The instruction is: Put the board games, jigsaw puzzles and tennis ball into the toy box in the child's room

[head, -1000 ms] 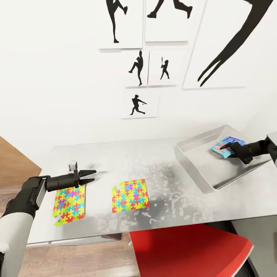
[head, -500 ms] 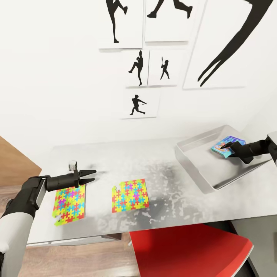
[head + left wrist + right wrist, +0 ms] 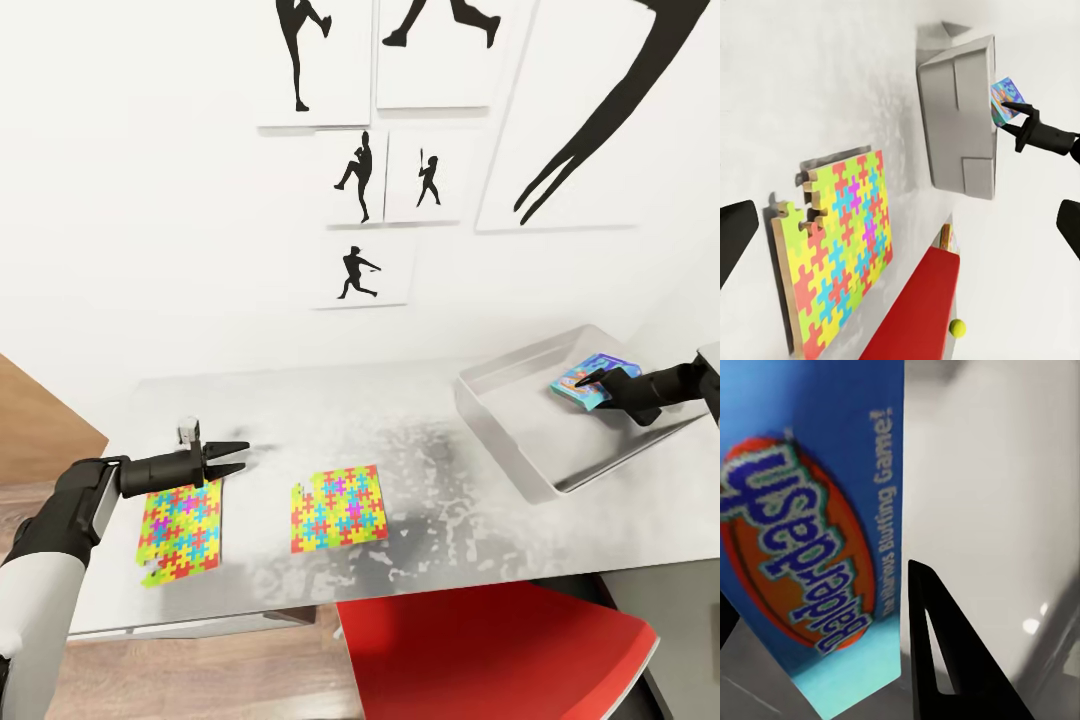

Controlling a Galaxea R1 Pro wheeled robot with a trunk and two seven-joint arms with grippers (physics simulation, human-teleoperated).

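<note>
Two jigsaw puzzles lie flat on the table: one at the left, one nearer the middle. My left gripper hovers open over the left puzzle's far edge; its wrist view looks at the middle jigsaw puzzle. The grey toy box stands at the table's right end. Above it, my right gripper is shut on a blue board game, held tilted. The board game sits against one finger. A tennis ball shows past the table's edge.
A red chair is pushed under the table's near edge. White wall panels with black silhouettes hang behind the table. A wooden surface shows at the far left. I see the toy box and right gripper from the left wrist.
My right gripper has edged slightly upward over the toy box with the board game. The left arm and both puzzles have not moved.
</note>
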